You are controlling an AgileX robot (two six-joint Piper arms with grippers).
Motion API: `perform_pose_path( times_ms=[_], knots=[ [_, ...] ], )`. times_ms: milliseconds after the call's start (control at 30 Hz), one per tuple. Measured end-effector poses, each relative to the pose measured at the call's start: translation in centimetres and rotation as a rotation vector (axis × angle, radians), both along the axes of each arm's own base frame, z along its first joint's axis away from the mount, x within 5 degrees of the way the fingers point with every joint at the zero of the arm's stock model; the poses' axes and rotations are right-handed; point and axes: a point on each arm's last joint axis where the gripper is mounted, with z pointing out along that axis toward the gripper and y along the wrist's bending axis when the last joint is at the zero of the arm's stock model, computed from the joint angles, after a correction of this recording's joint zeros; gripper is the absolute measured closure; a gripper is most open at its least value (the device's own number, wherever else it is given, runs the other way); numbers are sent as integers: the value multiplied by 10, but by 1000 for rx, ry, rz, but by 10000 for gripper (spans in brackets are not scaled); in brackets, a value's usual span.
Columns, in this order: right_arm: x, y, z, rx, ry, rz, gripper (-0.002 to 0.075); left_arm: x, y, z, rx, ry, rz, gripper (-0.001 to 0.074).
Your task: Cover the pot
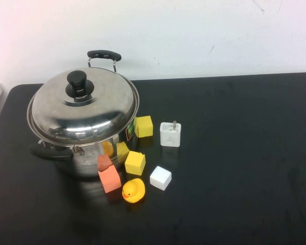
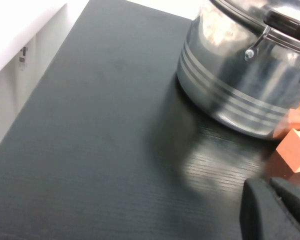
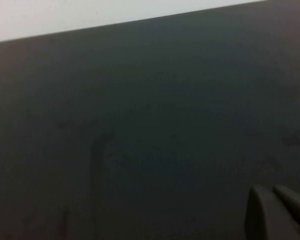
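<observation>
The shiny steel pot (image 1: 86,162) stands at the left of the black table (image 1: 234,153), with one black handle at the back (image 1: 104,54) and one at the front left (image 1: 50,152). The domed steel lid (image 1: 86,109) with a black knob (image 1: 79,84) rests on top of it and covers its mouth. Neither arm shows in the high view. In the left wrist view the left gripper (image 2: 270,185) is shut and empty, low over the table, near the pot (image 2: 240,85). In the right wrist view the right gripper (image 3: 271,191) is shut and empty over bare table.
Small things lie right of the pot: two yellow blocks (image 1: 144,126) (image 1: 135,163), an orange block (image 1: 109,178) that also shows in the left wrist view (image 2: 296,150), a yellow rubber duck (image 1: 133,190), a white cube (image 1: 160,177) and a white charger (image 1: 170,134).
</observation>
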Motion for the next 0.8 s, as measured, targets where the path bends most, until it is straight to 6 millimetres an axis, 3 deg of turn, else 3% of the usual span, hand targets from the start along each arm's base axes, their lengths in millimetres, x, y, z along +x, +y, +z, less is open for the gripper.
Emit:
perform_pose_path(
  times_ms=[300, 800],
  knots=[
    [0, 5, 0, 30, -2, 95, 728, 0, 0, 0, 0, 0, 0, 736],
    [0, 5, 0, 24, -2, 96, 728, 0, 0, 0, 0, 0, 0, 736]
  ],
)
